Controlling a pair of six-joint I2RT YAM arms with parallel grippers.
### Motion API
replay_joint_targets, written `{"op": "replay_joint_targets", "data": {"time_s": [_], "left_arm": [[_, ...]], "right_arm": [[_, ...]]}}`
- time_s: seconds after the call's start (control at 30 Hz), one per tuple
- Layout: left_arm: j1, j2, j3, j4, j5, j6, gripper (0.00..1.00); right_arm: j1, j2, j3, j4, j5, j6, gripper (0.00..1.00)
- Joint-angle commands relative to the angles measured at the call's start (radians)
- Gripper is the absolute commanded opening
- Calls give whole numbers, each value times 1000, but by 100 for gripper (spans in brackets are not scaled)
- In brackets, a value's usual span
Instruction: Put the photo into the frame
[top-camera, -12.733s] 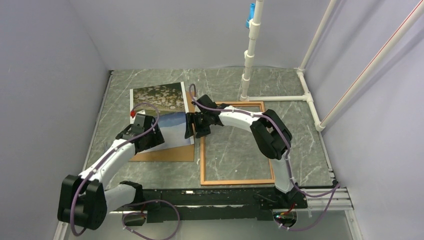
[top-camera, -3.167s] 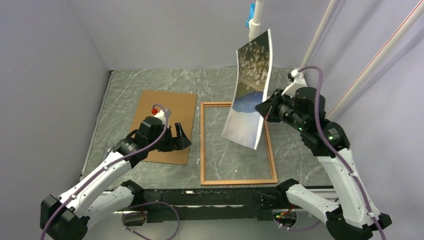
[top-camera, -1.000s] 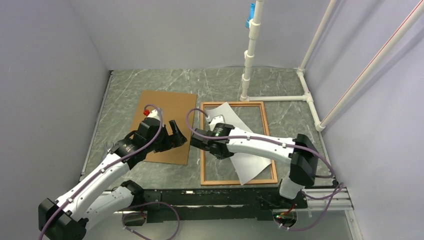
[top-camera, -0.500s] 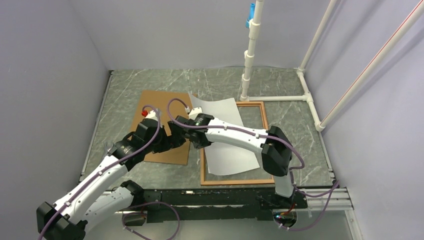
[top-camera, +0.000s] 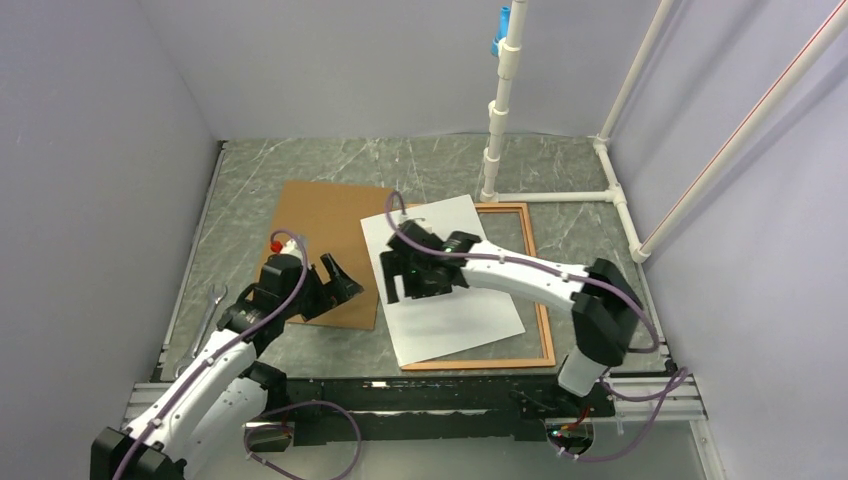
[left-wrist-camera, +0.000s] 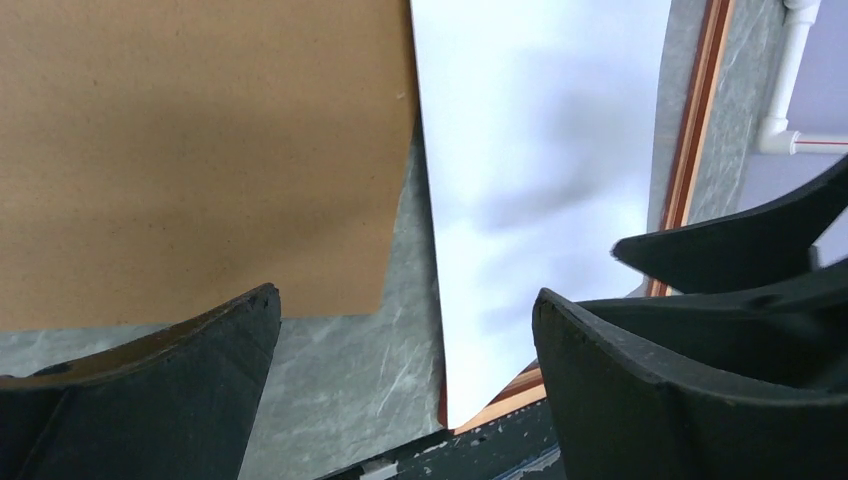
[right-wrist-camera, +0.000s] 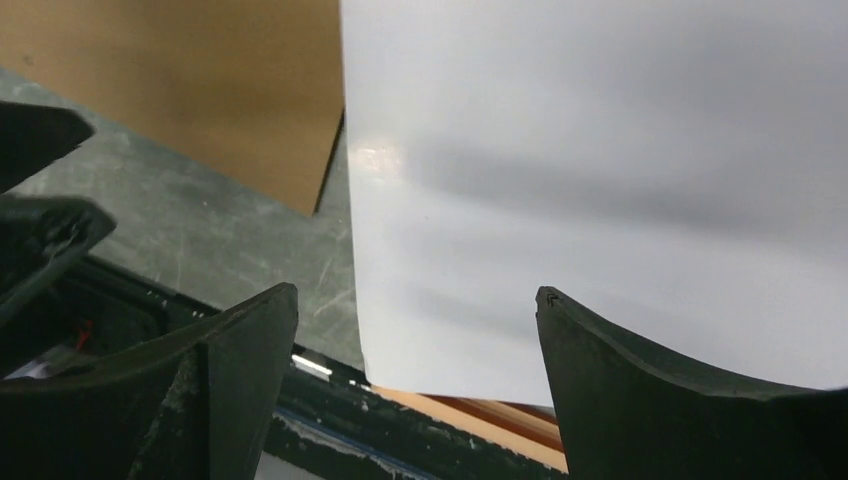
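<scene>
Your right gripper hangs with jaws wide apart, gripping nothing, just above the photo, which lies white back up, skewed across the frame and overhanging its left rail; your left gripper gapes empty over the brown board

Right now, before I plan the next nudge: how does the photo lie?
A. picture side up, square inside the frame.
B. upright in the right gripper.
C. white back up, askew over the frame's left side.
C: the photo shows its white back and lies skewed across the left rail of the frame.
</scene>
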Motion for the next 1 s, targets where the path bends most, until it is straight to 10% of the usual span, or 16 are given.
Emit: {"op": "replay_joint_targets", "data": {"time_s": [0.0,0.63,0.97], "left_arm": [[52,7,-94,252,187,-30,99],[-57,460,-221,937,354,-149,83],[-115,701,-231,1243,367,-246,49]], "right_arm": [[-85,-165,-157,181,-150,19,92],[-384,-555,-497,205,-256,-14,93],[-415,-593,-505,185,-259,-27,93]]}}
